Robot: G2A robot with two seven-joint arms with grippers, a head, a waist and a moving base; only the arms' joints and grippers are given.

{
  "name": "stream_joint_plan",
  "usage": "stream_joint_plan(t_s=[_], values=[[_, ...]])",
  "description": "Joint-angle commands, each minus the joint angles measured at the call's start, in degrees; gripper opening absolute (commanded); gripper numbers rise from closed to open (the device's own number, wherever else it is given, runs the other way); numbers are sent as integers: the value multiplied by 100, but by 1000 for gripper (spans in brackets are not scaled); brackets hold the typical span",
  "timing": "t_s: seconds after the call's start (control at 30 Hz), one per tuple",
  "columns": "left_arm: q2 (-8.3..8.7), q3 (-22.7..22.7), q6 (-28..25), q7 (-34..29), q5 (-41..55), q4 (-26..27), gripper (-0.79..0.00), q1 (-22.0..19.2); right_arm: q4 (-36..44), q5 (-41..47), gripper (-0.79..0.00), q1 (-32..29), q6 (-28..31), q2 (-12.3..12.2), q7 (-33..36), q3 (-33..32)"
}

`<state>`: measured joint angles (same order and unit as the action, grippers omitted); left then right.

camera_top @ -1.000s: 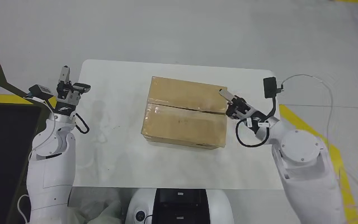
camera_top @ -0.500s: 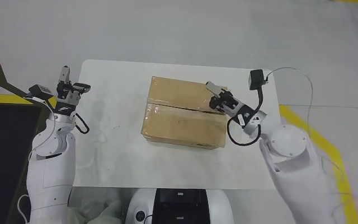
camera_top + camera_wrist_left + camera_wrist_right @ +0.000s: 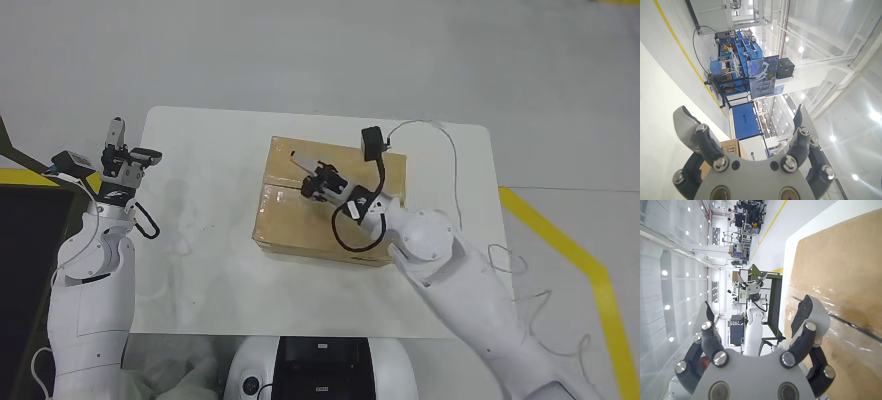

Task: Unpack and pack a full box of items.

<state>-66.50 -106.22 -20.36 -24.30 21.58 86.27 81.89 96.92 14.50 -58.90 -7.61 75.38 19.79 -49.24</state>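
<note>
1. Cardboard box [image 3: 285,225]: it stands on the white tabletop [image 3: 200,270], about midway between the left and right edges and somewhat nearer the far edge than the near one. The top flaps are closed. Clear tape [image 3: 283,190] runs along the seam between the flaps and carries wrinkles and glare in the right wrist view [image 3: 829,311], where the box [image 3: 838,272] and a strip of tabletop [image 3: 790,262] also show.

2. Right gripper [image 3: 300,170]: it is above the top of the box, over the far-left part of the lid close to the seam, with the arm crossing the box from the right side. The jaws are spread wide with nothing between them [image 3: 756,303]. One finger [image 3: 802,313] lies close over the taped seam; contact with the lid cannot be determined.

3. Left gripper [image 3: 135,142]: it is at the left edge of the tabletop near the far-left corner, well apart from the box, and points upward. The jaws are spread and hold nothing [image 3: 742,109]. The right wrist view confirms this from across the table [image 3: 751,275].
</note>
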Motion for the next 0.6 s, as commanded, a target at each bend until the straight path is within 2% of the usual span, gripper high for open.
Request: stream_joint_plan(t_s=[0.0, 0.57], values=[[0, 0, 0, 0, 0, 0, 0, 0, -164, 15, 0, 161, 63, 79, -140, 188], [0, 0, 0, 0, 0, 0, 0, 0, -1611, 460, 0, 1319, 217, 693, -21, 1078]])
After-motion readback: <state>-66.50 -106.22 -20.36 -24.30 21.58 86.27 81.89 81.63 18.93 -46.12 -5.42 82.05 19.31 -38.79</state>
